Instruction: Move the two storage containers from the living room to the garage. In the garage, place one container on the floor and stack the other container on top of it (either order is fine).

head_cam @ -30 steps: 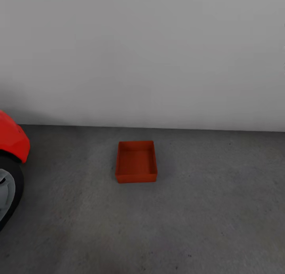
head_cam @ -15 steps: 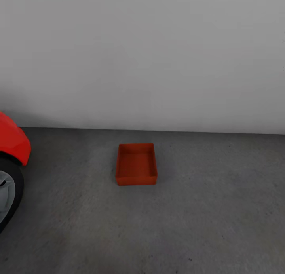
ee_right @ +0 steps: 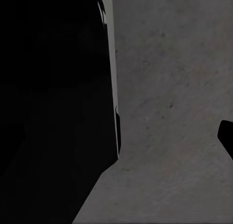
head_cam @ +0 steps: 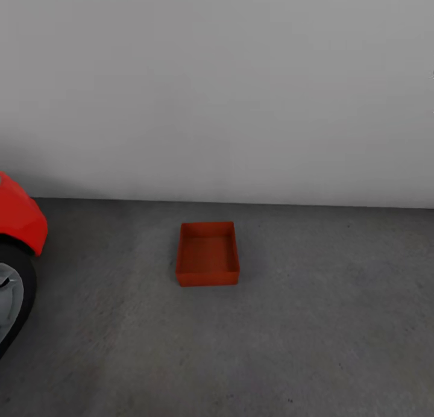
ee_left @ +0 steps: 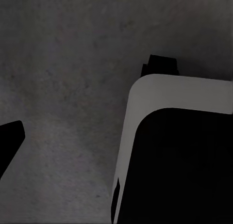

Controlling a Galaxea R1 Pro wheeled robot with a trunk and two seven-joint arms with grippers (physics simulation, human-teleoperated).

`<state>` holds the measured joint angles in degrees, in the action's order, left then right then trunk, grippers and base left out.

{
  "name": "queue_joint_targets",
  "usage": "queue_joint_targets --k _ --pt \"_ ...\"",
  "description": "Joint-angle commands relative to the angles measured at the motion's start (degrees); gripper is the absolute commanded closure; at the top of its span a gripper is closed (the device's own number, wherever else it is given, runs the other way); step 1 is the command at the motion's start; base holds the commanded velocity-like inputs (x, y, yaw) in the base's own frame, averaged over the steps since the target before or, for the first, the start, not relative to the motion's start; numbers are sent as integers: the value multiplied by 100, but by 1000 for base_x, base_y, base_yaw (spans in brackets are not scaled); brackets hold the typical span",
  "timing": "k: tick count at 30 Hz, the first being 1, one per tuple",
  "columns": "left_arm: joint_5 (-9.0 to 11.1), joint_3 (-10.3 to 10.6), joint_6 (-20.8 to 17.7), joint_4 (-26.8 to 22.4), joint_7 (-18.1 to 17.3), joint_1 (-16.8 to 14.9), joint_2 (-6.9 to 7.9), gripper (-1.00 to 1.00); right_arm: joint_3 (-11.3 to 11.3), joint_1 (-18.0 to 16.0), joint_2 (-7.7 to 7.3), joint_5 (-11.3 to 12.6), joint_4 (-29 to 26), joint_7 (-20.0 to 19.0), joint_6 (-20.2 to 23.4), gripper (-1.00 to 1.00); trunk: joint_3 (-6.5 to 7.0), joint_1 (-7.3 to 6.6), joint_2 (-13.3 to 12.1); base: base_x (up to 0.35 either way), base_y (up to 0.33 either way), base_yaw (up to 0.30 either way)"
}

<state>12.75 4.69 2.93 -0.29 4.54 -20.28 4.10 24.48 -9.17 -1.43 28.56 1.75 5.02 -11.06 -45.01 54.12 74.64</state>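
Nothing here can be read: the orange-red bin on the concrete floor has plain walls with no label, the pale wall behind it carries no sign, and the bit of red car at the side shows no badge, plate or number

Dim, flat, perhaps slightly soft render
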Motion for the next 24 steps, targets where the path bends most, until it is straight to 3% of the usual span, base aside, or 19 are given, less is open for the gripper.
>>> queue_joint_targets --k 1,24 --pt "52 49 16 3 11 -2 -2 -100 48 -6 3 44 17 0 -28 -100 6 0 2 0 0 0" --pt "52 49 17 3 11 -2 0 -100 57 -6 27 44 10 -1 -10 -100 210 0 2 0 0 0"
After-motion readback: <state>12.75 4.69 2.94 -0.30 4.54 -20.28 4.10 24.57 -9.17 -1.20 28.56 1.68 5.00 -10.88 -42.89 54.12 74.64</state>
